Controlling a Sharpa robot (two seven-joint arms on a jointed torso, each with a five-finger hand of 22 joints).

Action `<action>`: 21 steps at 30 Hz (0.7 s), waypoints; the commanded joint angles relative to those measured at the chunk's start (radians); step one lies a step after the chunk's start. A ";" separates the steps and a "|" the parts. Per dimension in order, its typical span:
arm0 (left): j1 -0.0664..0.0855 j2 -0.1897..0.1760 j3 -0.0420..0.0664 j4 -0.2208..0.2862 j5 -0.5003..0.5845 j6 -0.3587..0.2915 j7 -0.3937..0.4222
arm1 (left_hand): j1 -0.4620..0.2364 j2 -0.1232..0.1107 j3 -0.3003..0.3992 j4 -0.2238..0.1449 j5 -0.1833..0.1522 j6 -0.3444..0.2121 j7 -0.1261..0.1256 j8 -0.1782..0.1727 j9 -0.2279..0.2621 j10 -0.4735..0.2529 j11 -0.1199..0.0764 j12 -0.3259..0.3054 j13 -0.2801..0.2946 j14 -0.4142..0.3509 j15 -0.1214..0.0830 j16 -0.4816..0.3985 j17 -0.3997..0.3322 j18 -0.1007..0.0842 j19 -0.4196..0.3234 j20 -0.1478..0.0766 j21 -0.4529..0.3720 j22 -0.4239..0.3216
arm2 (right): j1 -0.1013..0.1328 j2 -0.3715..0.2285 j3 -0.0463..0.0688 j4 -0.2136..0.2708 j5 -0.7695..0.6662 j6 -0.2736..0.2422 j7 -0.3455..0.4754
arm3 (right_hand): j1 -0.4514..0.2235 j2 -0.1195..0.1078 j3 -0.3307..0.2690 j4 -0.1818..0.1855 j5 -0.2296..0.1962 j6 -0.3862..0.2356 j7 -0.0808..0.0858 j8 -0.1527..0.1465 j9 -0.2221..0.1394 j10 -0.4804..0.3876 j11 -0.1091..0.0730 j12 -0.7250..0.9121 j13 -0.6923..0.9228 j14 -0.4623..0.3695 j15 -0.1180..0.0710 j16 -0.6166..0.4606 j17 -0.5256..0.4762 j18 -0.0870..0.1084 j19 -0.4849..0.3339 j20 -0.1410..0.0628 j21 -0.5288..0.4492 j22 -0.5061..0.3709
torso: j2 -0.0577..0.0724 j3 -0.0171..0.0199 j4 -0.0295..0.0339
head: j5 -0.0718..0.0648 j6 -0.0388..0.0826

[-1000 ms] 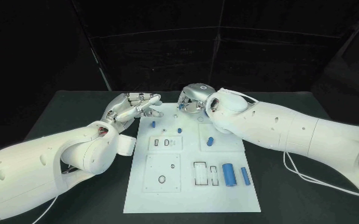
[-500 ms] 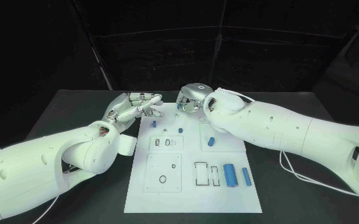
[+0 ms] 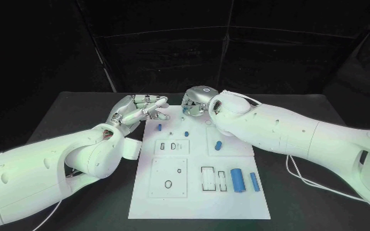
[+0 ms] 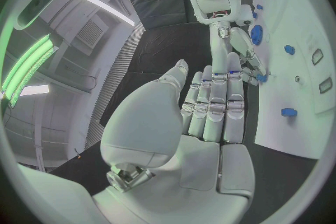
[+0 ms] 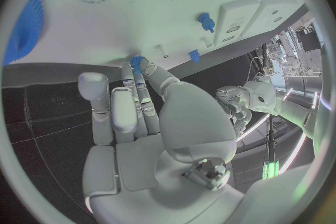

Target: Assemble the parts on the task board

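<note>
The white task board (image 3: 199,188) lies in the middle of the black table. Small blue parts lie on it: a peg (image 3: 158,127), another peg (image 3: 186,133), an oblong piece (image 3: 217,146), and two cylinders (image 3: 237,180) side by side. My right hand (image 3: 199,102) hovers at the board's far edge and pinches a small blue part (image 5: 136,61) between thumb and fingertip, just above the board (image 5: 161,5). My left hand (image 3: 143,109) is beside the board's far left corner, fingers (image 4: 217,106) stretched out and holding nothing.
Printed outlines and recessed slots (image 3: 171,146) mark the board's middle and near half. A round ridged blue part (image 5: 24,28) sits on the board near my right hand. Bare black table (image 3: 77,113) lies on both sides of the board.
My right arm has edged slightly to the left, the hand staying at the board's far edge. The left hand has barely shifted.
</note>
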 commanded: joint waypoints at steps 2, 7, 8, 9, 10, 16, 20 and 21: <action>0.002 0.001 0.001 0.001 -0.005 0.013 0.002 | 0.007 0.006 0.000 -0.004 0.002 -0.001 0.006 -0.003 -0.001 0.002 0.006 -0.004 -0.001 -0.004 0.001 -0.006 0.001 0.003 0.004 0.001 -0.005 -0.001 | 0.002 0.000 0.001 0.000 0.000 -0.004 -0.005 | -0.014 -0.040 -0.001 0.018 -0.015 -0.078 0.000 -0.001 0.000 -0.071 0.009 -0.004 -0.005 0.011 0.013 -0.014 -0.034 -0.009 -0.026 0.007 -0.025 -0.043 | 0.001 0.0008 -0.0007 | 0.000 0.000; 0.002 0.000 0.001 0.000 -0.005 0.015 0.001 | 0.007 0.006 0.000 -0.004 0.002 -0.001 0.006 -0.003 -0.001 0.002 0.006 -0.004 -0.001 -0.004 0.001 -0.006 0.001 0.003 0.004 0.001 -0.005 -0.001 | 0.002 -0.026 0.001 0.033 0.006 -0.058 -0.004 | -0.006 -0.066 -0.021 0.042 -0.019 -0.122 0.001 0.000 0.003 -0.126 0.011 0.008 -0.002 0.004 0.014 -0.029 -0.061 -0.004 -0.042 0.010 -0.048 -0.079 | 0.001 0.0018 -0.0013 | 0.002 0.000; 0.002 0.000 0.001 0.000 -0.005 0.015 0.000 | 0.007 0.005 0.000 -0.004 0.002 -0.001 0.007 -0.004 -0.001 0.001 0.007 -0.004 -0.001 -0.005 0.001 -0.007 0.002 0.003 0.004 0.001 -0.006 -0.001 | 0.002 -0.036 0.001 0.045 0.016 -0.080 -0.001 | -0.008 -0.075 -0.033 0.051 -0.018 -0.144 0.000 -0.001 0.002 -0.134 0.010 0.014 -0.001 0.003 0.014 -0.032 -0.067 -0.001 -0.047 0.009 -0.056 -0.092 | 0.000 0.0021 -0.0017 | 0.003 0.000; 0.002 -0.001 0.001 0.000 -0.005 0.015 -0.001 | 0.007 0.005 0.000 -0.005 0.002 -0.002 0.007 -0.005 -0.001 0.000 0.007 -0.006 -0.001 -0.006 0.001 -0.008 0.003 0.003 0.003 0.001 -0.006 -0.001 | 0.002 -0.049 0.001 0.059 0.030 -0.102 0.003 | -0.007 -0.086 -0.047 0.064 -0.013 -0.179 -0.002 -0.001 0.001 -0.141 0.008 0.023 0.002 0.002 0.014 -0.035 -0.071 0.001 -0.050 0.008 -0.063 -0.103 | 0.000 0.0023 -0.0025 | 0.004 0.001; 0.002 -0.001 0.001 0.000 -0.005 0.015 -0.001 | 0.006 0.005 0.000 -0.005 0.002 -0.003 0.008 -0.006 -0.001 -0.001 0.008 -0.008 -0.001 -0.007 0.002 -0.008 0.004 0.003 0.003 0.002 -0.007 -0.002 | 0.002 -0.064 0.001 0.076 0.045 -0.120 0.007 | -0.006 -0.094 -0.057 0.073 -0.008 -0.197 -0.001 -0.002 0.001 -0.144 0.008 0.030 0.003 0.002 0.012 -0.036 -0.073 0.000 -0.050 0.009 -0.065 -0.106 | 0.000 0.0021 -0.0026 | 0.004 0.001; 0.002 -0.005 0.001 0.000 -0.005 0.019 -0.004 | 0.006 0.004 0.000 -0.006 0.002 -0.004 0.009 -0.008 -0.001 -0.002 0.009 -0.009 -0.001 -0.008 0.002 -0.009 0.006 0.002 0.003 0.002 -0.008 -0.002 | 0.004 -0.177 0.001 0.193 0.147 -0.166 0.011 | 0.003 -0.105 -0.105 0.134 0.013 -0.122 0.011 0.023 0.014 -0.114 0.014 0.097 0.019 0.011 0.016 -0.020 -0.050 -0.006 -0.029 0.012 -0.052 -0.084 | -0.002 0.0019 -0.0059 | 0.004 0.005; 0.002 -0.006 0.001 0.001 -0.004 0.021 -0.004 | 0.006 0.004 0.001 -0.006 0.002 -0.004 0.009 -0.008 -0.001 -0.002 0.009 -0.010 -0.001 -0.008 0.003 -0.010 0.006 0.002 0.002 0.002 -0.008 -0.002 | 0.006 -0.249 0.001 0.255 0.217 -0.182 0.017 | 0.019 -0.101 -0.107 0.146 0.056 -0.089 0.000 0.036 0.017 0.026 -0.010 0.193 0.060 0.034 0.001 0.039 0.053 -0.020 0.018 0.003 0.005 0.007 | -0.002 0.0025 -0.0081 | 0.003 0.015; 0.002 -0.005 0.001 0.000 -0.003 0.022 -0.004 | 0.006 0.004 0.001 -0.006 0.002 -0.004 0.009 -0.008 -0.001 -0.002 0.009 -0.010 -0.001 -0.008 0.003 -0.010 0.006 0.002 0.002 0.002 -0.008 -0.002 | 0.007 -0.273 0.001 0.273 0.240 -0.176 0.011 | 0.017 -0.107 -0.114 0.151 0.066 -0.084 -0.007 0.037 0.017 0.080 -0.021 0.235 0.081 0.039 -0.007 0.053 0.075 -0.023 0.029 -0.003 0.019 0.028 | -0.002 0.0030 -0.0089 | 0.001 0.016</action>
